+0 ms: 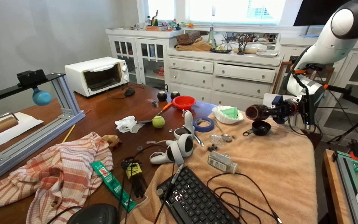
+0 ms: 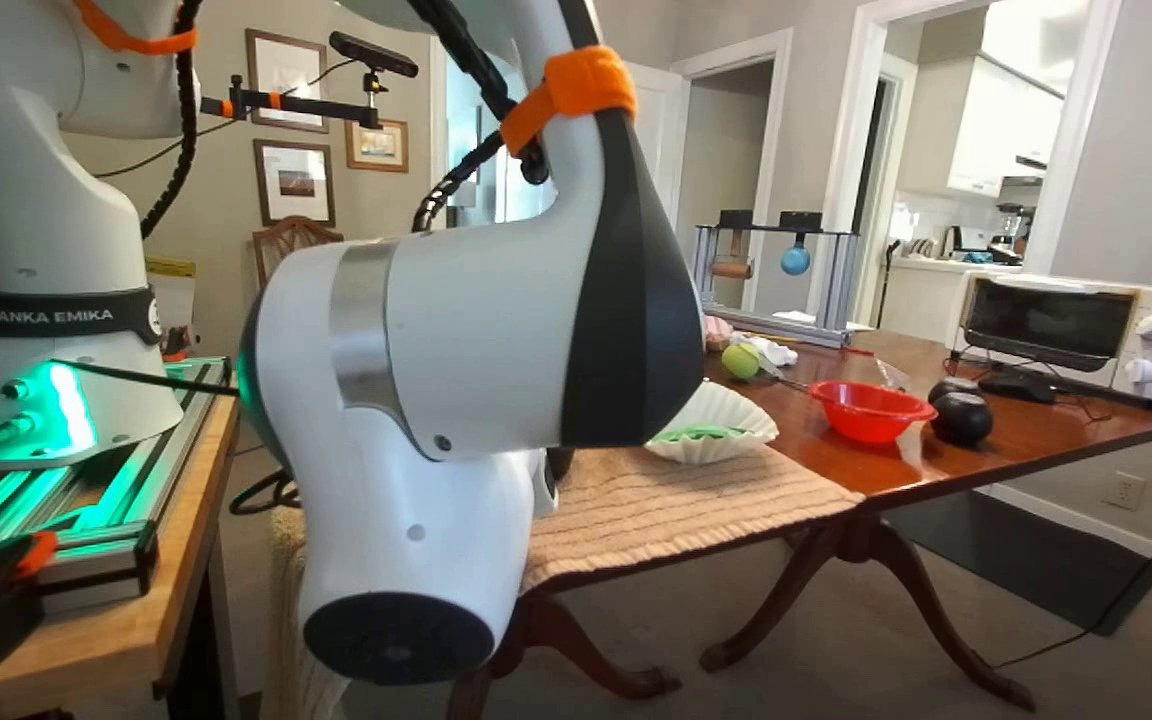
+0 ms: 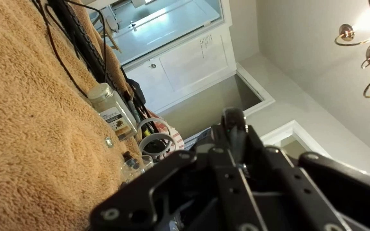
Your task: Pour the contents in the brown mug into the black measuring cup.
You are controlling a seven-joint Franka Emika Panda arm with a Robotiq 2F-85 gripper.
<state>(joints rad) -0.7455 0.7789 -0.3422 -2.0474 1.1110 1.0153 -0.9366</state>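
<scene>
The brown mug [image 1: 256,112] is held on its side above the table in an exterior view, its mouth turned away from the gripper. My gripper [image 1: 272,111] is shut on it from its handle side. The black measuring cup [image 1: 261,128] stands on the tan towel just below the mug, its handle pointing left there. In the wrist view, the fingers [image 3: 234,138] pinch a dark piece that looks like the mug's handle [image 3: 234,116]; most of the mug is hidden. The mug's contents cannot be seen. The arm hides the mug, cup and gripper in an exterior view.
A white fluted bowl [image 1: 227,114] with a green packet stands near the cup. Blue tape [image 1: 203,124], a spoon [image 1: 227,137], a clear jar [image 1: 222,161], white controllers [image 1: 179,145] and a keyboard [image 1: 194,199] lie around. A red bowl [image 1: 184,102] stands farther back.
</scene>
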